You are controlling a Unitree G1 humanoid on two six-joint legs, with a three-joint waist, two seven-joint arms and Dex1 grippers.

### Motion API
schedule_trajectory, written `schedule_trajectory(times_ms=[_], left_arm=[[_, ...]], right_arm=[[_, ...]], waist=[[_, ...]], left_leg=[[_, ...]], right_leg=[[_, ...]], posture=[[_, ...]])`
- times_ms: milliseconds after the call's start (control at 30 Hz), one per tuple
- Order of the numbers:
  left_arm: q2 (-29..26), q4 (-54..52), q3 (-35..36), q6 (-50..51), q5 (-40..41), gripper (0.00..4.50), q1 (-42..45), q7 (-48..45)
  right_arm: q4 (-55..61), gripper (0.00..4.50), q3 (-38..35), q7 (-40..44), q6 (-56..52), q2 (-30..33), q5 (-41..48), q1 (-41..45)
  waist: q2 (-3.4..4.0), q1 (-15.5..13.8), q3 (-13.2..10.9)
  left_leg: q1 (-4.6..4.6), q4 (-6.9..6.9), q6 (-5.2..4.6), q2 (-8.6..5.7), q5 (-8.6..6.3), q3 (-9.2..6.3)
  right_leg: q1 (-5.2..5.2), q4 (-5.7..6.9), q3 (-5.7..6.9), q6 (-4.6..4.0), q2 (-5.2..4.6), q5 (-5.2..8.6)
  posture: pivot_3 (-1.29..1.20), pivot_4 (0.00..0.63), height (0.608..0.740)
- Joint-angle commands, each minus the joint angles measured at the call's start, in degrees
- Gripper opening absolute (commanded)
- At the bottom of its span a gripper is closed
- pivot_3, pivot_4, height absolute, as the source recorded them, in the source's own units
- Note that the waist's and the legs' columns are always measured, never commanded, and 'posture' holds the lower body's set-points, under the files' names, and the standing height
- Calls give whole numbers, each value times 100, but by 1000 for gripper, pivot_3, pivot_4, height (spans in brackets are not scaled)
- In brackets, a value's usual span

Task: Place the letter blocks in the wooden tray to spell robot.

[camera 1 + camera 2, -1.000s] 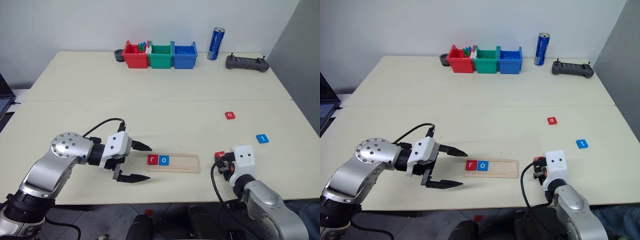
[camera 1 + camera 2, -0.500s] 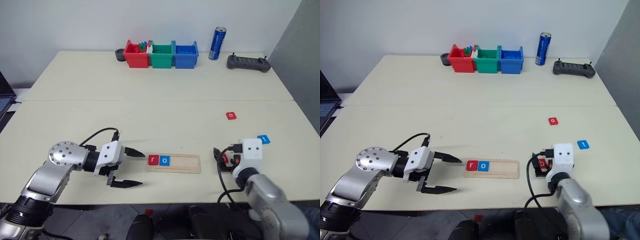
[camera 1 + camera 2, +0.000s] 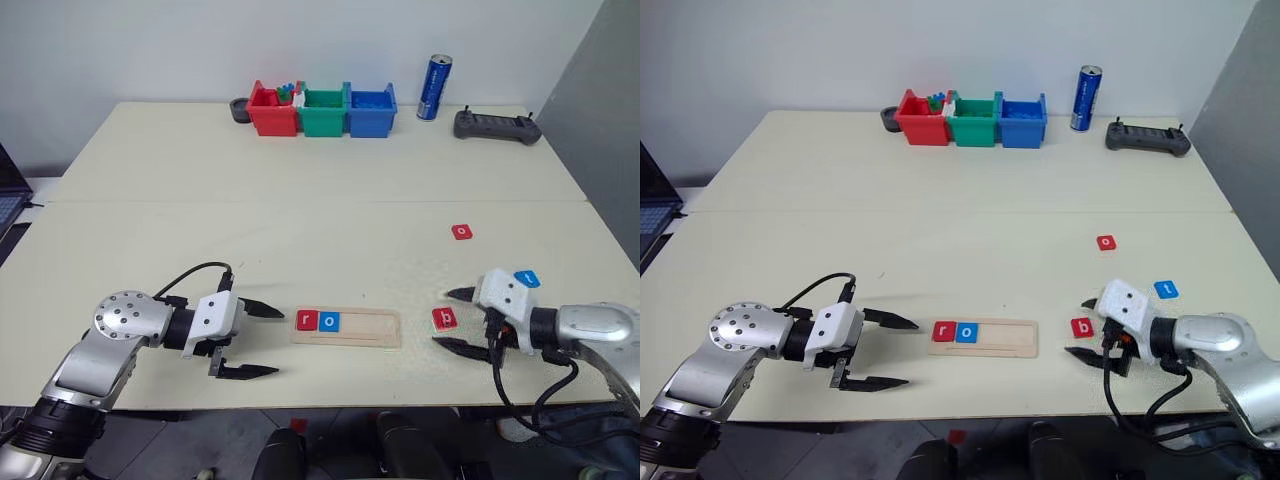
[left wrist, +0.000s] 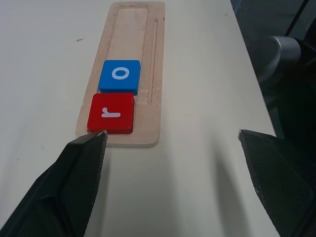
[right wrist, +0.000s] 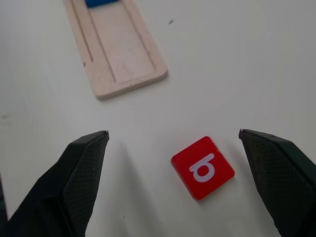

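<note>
The tray (image 3: 346, 326) holds a red "r" (image 3: 305, 320) and a blue "o" (image 3: 328, 321) at its left end. Right of the tray lie the "b" (image 3: 445, 319), a "t" (image 3: 526, 279) and a red "o" (image 3: 461, 231). The left gripper (image 3: 258, 340) is spread left of the tray; the right gripper (image 3: 457, 319) is spread around the "b", not touching it.

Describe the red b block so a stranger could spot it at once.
Start at the pale wooden tray near the table's front edge, holding a red r and a blue o. Just past its empty end, on the bare table, the red b block lies flat between the right gripper's open fingers. The other loose red block bears an o.
</note>
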State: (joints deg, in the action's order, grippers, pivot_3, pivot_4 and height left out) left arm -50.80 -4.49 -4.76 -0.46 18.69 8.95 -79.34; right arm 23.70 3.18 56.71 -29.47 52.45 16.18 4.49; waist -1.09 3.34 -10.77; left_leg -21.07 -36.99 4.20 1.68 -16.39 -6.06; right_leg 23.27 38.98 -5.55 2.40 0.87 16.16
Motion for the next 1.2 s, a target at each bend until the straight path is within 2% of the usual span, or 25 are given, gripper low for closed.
schedule_trajectory(times_ms=[33, 233, 267, 333, 567, 733, 867, 1000, 1200], left_arm=[[25, -158, 30, -14, -6, 4500, 38, 44], [-10, -268, 44, 62, 15, 4500, 11, 43], [-14, -278, 45, 63, 13, 4500, 5, 41], [-17, -301, 39, 78, 4, 4500, 24, 40], [26, -383, -15, 192, -34, 4500, 105, 109], [44, -352, 64, 252, -21, 4500, 61, 224], [-63, -5, 246, 43, -59, 4500, -51, 198], [-44, 170, 330, -91, -56, 4500, -31, 228], [23, 93, 303, 15, 56, 4500, 198, 208]], right_arm=[[-312, 4484, 146, 182, 460, -14, -189, 237], [-951, 4484, 515, 541, 795, 1, -400, 563], [-1028, 4321, 555, 589, 816, -10, -417, 620], [-1148, 3932, 596, 678, 806, -25, -404, 728], [-1325, 1480, 633, 859, 716, -37, -367, 951], [-951, 1460, 473, 926, 529, -3, -154, 1096], [47, 1460, 313, 682, -414, -157, 459, 1480], [572, 1460, 1059, 168, -1022, -576, 194, 1687], [619, 1460, 1909, -590, -1634, -1396, -195, 2043]], waist=[[0, -1, 0], [0, -4, 0], [0, -5, 0], [0, -4, 0], [0, -6, 0], [1, -4, -1], [3, 11, -2], [-3, -7, 2], [-2, -17, 1]], left_leg=[[0, 0, 0, 0, 0, 0], [1, 0, 0, 0, 0, -1], [1, 0, 0, 0, 0, -1], [2, 0, 0, 0, 0, -1], [3, 0, 1, 0, 0, -2], [3, 0, 1, 0, 0, -2], [5, 0, 1, 1, 0, -3], [7, 0, 1, 2, 0, -12], [2, -3, 2, -2, 1, -9]], right_leg=[[0, 0, 0, -8, 0, -4], [-1, 0, 1, -24, 0, -14], [-1, 1, 1, -24, 0, -14], [-1, 1, 0, -26, 0, -15], [-2, 2, 1, -27, 0, -16], [-2, 3, 1, -27, 0, -16], [-2, 7, 1, -27, 0, -16], [-4, 6, 9, -27, 2, -16], [-3, 4, 7, -27, -2, -16]], posture=[[0, 150, 740], [0, 150, 740], [0, 150, 740], [0, 150, 740], [0, 150, 740], [0, 150, 740], [0, 150, 740], [0, 150, 740], [0, 150, 740]])
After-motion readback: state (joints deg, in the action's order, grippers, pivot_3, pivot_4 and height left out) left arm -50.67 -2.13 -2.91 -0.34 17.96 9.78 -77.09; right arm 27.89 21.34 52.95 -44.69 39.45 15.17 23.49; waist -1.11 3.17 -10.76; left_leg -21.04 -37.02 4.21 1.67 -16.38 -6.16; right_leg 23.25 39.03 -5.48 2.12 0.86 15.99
